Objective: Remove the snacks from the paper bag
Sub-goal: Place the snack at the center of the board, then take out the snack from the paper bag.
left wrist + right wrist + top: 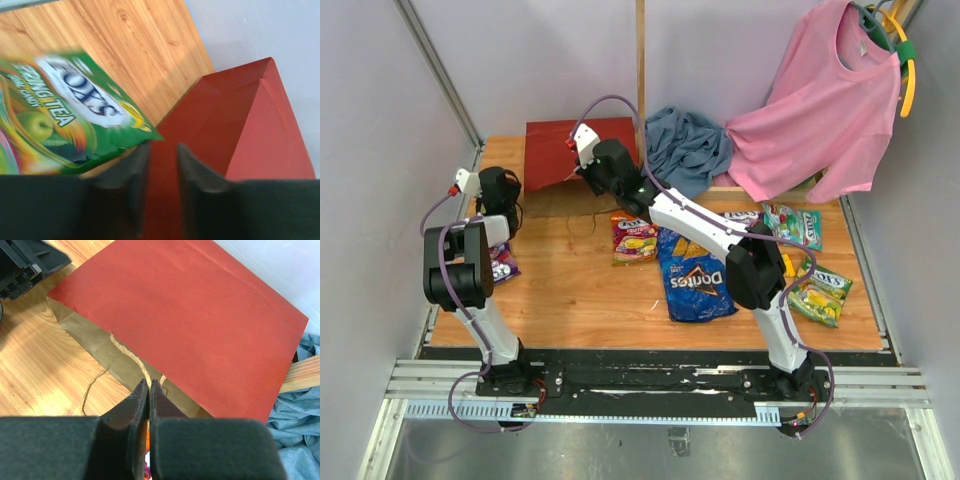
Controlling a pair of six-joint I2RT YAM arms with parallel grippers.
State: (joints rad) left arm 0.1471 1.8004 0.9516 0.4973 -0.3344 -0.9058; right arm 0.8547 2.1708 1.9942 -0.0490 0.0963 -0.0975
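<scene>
The dark-red paper bag (575, 150) lies on its side at the back left, with its brown inside showing at the mouth (95, 347). My right gripper (149, 381) is shut on the bag's thin cord handle (125, 352) at the mouth; it also shows in the top view (595, 185). My left gripper (163, 147) is open beside the bag's left corner (235, 115), its jaws apart with nothing between them. A blurred green Fox's candy packet (65, 110) lies just left of its left finger. On the table are the blue Doritos bag (695, 280), a red-orange packet (634, 238), a green packet (792, 225), a yellow-green packet (820, 295) and a purple packet (502, 262).
A crumpled blue cloth (685, 145) and a pink shirt (825, 110) on a hanger sit at the back right. Walls close the table's left, right and back sides. A wooden strip (302, 372) lies by the blue cloth.
</scene>
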